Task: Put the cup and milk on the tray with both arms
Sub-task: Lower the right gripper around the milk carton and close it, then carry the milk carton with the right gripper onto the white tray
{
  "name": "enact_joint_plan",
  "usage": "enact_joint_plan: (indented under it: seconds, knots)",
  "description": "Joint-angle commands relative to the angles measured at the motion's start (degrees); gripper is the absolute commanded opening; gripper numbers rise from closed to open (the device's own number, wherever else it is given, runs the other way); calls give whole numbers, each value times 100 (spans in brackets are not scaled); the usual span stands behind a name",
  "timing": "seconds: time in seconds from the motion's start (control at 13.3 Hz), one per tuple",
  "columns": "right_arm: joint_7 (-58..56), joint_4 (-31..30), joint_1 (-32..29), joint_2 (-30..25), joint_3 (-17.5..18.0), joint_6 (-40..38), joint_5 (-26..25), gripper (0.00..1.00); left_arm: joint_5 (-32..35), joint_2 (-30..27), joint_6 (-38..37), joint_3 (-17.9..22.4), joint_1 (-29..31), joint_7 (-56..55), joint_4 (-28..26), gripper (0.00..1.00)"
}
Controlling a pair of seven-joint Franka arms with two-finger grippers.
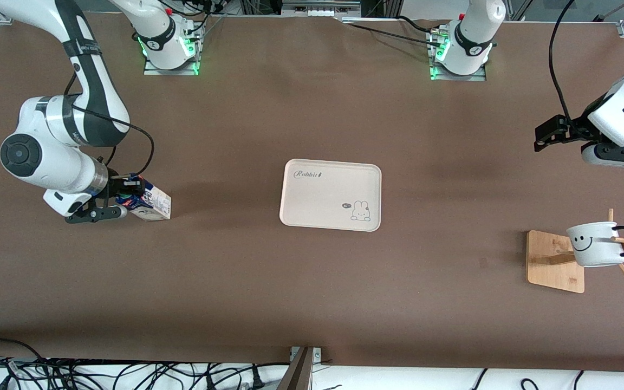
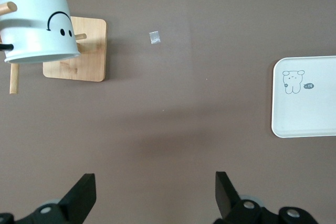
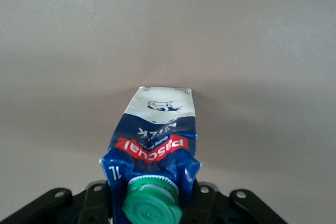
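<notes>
Milk carton [image 1: 152, 203], blue-white with green cap, upright at the right arm's end, tray's 9 o'clock. Cream tray [image 1: 331, 194] flat mid-table. Smiley white cup [image 1: 596, 244] hangs on pegs, tray's 4 o'clock.

Wooden rack [image 1: 556, 262], lower right of the front view, square bamboo base with slanted pegs (one peg poking past the base's edge). Tangled black cables [image 1: 101, 374] along the bottom edge. Brown table [image 1: 312, 292] throughout.

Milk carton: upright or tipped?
Upright: the milk carton stands on the table, green cap up, right gripper shut on its top.
</notes>
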Motion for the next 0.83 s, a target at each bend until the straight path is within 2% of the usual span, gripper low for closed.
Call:
enact_joint_plan:
  seconds: [0.0, 0.3, 0.53, 0.75]
  knots:
    - [163, 181, -24, -153, 94, -349, 154, 45, -101, 92, -146, 0, 22, -25, 212, 100]
    - [821, 1138, 422, -83, 384, -1229, 743, 45, -101, 92, -146, 0, 22, -16, 212, 100]
    - [1944, 1526, 1300, 119, 393, -1230, 796, 45, -101, 92, -146, 0, 22, -16, 221, 100]
    - [3333, 2122, 2266, 593, 393, -1169, 788, 45, -101, 92, -146, 0, 22, -16, 212, 100]
